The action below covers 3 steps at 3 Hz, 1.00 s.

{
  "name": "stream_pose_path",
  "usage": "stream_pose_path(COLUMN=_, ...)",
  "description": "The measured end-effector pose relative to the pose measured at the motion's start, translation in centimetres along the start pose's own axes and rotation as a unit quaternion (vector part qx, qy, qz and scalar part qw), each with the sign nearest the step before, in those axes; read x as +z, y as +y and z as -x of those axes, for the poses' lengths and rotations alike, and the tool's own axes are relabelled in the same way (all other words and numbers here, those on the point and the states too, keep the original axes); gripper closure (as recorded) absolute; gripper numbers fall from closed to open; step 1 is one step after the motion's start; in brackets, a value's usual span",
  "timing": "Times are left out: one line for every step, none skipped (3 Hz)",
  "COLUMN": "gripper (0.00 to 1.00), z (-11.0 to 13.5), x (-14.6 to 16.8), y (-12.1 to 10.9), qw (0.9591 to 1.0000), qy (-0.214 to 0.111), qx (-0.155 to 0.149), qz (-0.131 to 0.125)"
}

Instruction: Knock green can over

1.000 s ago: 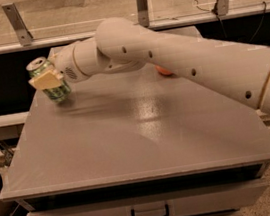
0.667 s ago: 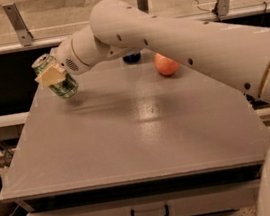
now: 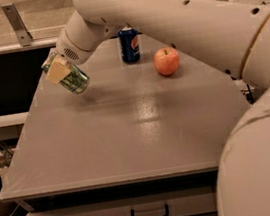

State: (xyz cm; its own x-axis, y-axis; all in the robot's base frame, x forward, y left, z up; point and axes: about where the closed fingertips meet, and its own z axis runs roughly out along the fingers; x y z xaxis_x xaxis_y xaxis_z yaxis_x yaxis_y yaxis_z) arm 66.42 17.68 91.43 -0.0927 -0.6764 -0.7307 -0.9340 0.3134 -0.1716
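Green can: left of Pepsi can, steeply tilted, clamped in gripper above bench; base contact unclear.
Status: tipping apparently under way, can not yet lying flat, release pending.

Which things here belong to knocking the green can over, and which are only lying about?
Job: light-green metal soda can, tilted, at the back left of the grey flat table; two-finger claw, closed around it.
Lying about: dark blue Pepsi can, upright; round red apple to its right.
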Motion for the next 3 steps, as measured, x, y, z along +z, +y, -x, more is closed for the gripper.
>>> stream_pose_path(gripper=1.0, z=-1.0, x=0.9, y=0.2, qw=0.9985, qy=0.052, qx=-0.007, qz=0.017)
stream_pose_path(gripper=1.0, z=-1.7, x=2.7, y=0.9, qw=0.9924, qy=0.11, qx=-0.023, qz=0.049)
stream_pose_path(gripper=1.0, z=-1.7, x=5.0, y=2.1, qw=0.9821, qy=0.15, qx=-0.045, qz=0.104)
